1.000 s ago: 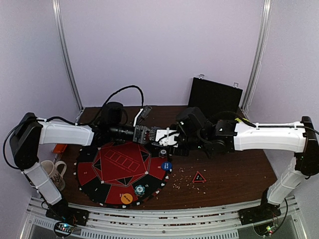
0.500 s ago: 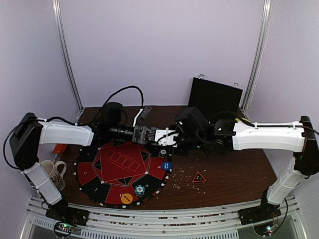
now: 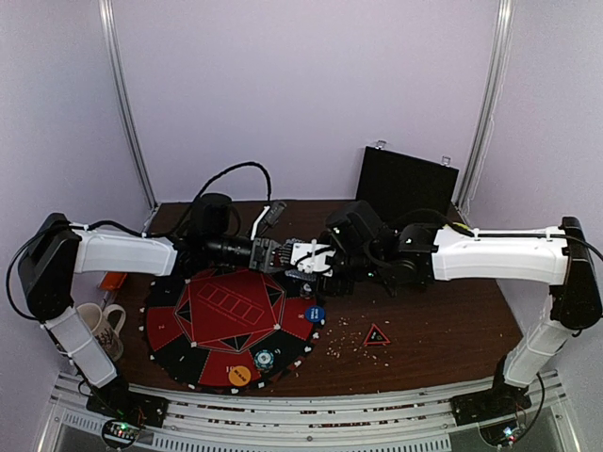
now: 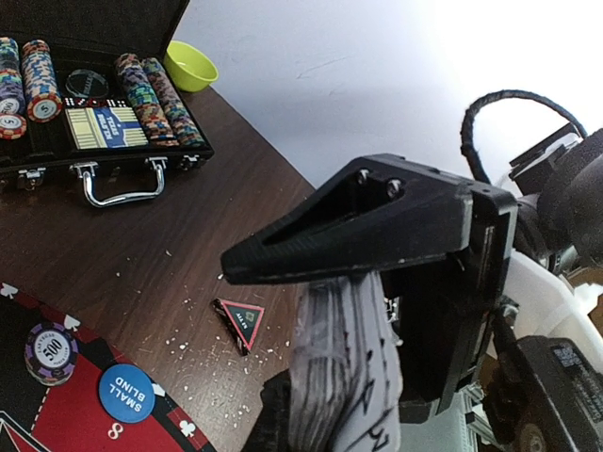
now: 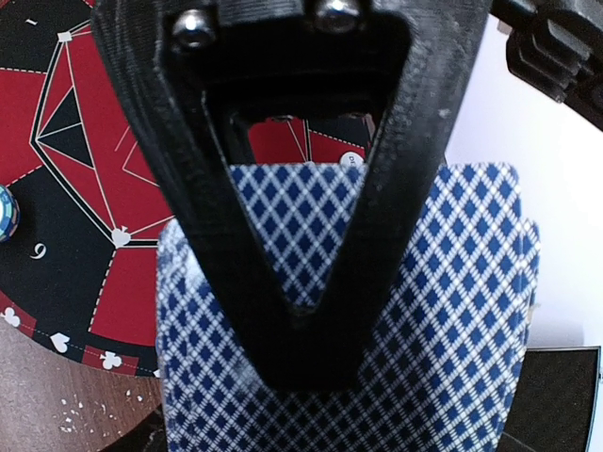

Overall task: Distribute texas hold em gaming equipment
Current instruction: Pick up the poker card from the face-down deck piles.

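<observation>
My left gripper (image 3: 273, 254) (image 4: 256, 344) is shut on a thick deck of playing cards (image 4: 349, 367), held edge-on above the back edge of the red and black poker mat (image 3: 226, 325). My right gripper (image 3: 316, 256) (image 5: 303, 386) meets it there. One right finger lies over the deck's blue-diamond back (image 5: 452, 311), and the deck hides the other finger. A blue "small blind" disc (image 3: 315, 314) (image 4: 126, 393), an orange disc (image 3: 239, 375) and a striped chip (image 3: 264, 358) (image 4: 51, 350) lie on the mat.
The black chip case (image 3: 407, 184) (image 4: 94, 104) stands open at the back right, with rows of chips inside and a yellow bowl (image 4: 190, 64) beside it. A red-edged triangular marker (image 3: 376, 336) (image 4: 240, 320) and crumbs lie right of the mat. A mug (image 3: 99, 325) stands at the left.
The right arm has slid a little to the left, bringing its gripper closer over the deck. The left arm has stayed in place with the cards.
</observation>
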Robot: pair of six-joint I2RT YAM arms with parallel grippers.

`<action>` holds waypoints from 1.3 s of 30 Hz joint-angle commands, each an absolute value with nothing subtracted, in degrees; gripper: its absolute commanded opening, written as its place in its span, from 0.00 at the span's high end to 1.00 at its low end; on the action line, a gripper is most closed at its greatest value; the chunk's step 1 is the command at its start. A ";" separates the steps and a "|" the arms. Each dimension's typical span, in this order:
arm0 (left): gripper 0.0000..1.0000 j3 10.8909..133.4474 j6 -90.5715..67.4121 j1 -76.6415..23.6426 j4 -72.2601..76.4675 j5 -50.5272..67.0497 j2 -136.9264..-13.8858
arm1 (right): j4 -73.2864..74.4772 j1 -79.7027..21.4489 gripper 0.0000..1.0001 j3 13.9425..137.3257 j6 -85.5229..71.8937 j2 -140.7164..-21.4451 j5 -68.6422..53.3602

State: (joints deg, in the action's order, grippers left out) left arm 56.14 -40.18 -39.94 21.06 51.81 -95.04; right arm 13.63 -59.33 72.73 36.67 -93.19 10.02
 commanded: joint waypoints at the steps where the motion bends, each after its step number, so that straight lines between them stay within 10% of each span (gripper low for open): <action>1: 0.99 56.94 -39.41 -41.13 24.86 56.75 -94.74 | 13.86 -58.65 0.28 74.62 35.23 -95.01 10.67; 12: 0.83 57.09 -39.48 -41.04 24.40 56.43 -95.44 | 13.28 -58.64 0.51 73.37 35.82 -92.78 9.23; 39: 0.31 59.59 -25.76 -38.37 5.52 45.58 -86.49 | 13.39 -58.68 0.51 72.20 35.87 -92.27 9.19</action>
State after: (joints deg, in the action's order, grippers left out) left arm 61.01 -26.04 -39.51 2.28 43.68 -89.32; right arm 14.39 -58.96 72.88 35.83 -93.56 8.95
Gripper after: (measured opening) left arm 0.680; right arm 0.512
